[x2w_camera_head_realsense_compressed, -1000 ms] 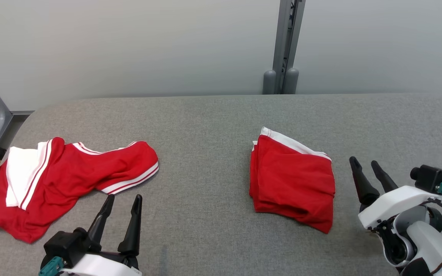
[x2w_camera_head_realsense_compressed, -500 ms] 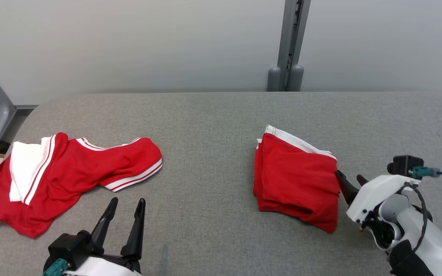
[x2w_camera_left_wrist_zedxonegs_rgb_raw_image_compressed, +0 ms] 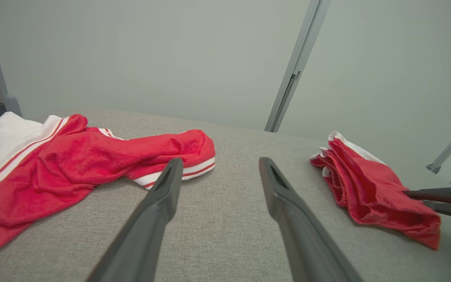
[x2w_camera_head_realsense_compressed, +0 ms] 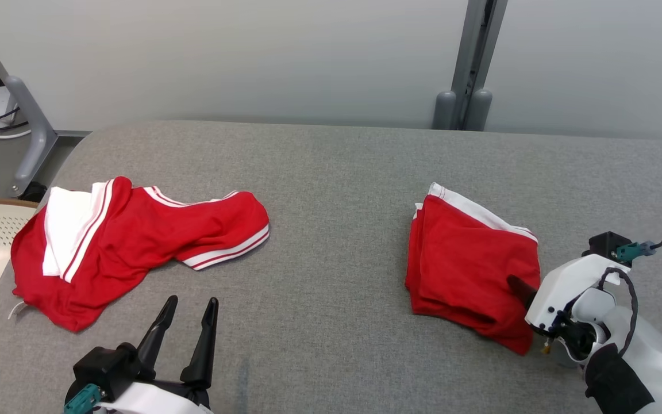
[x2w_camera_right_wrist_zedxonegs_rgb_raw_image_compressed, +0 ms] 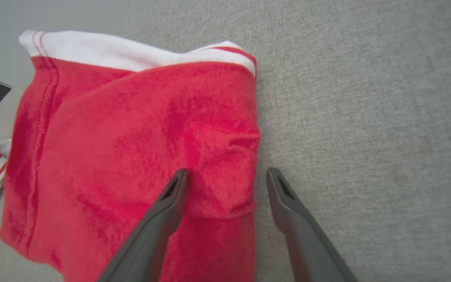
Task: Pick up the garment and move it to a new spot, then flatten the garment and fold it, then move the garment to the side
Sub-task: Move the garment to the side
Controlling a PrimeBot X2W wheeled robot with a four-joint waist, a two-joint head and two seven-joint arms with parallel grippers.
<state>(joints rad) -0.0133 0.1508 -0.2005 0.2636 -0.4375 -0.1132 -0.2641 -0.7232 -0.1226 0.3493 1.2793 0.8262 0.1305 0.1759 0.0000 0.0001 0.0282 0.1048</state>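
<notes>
The folded garment (x2w_camera_head_realsense_compressed: 469, 259) lies on the right half of the grey table (x2w_camera_head_realsense_compressed: 337, 172). It is a compact red bundle of several layers, with a white band (x2w_camera_head_realsense_compressed: 480, 210) along its far edge and soft wrinkles near its right border. Folding looks done, so the step in hand is probably moving it aside.

The right hand (x2w_camera_right_wrist_zedxonegs_rgb_raw_image_compressed: 227, 172) is spread open at that right border. In the right wrist view one finger lies over the red cloth and the other over bare table just beside the edge. Straddling the edge this way seems meant to catch all the layers in one pinch, so the fold survives the move; nothing is gripped yet.

The left hand (x2w_camera_head_realsense_compressed: 191, 299) hangs open and empty over the near left of the table, apart from both pieces. A crumpled garment (x2w_camera_head_realsense_compressed: 135, 241), red with white stripes, sprawls unfolded at the far left.
</notes>
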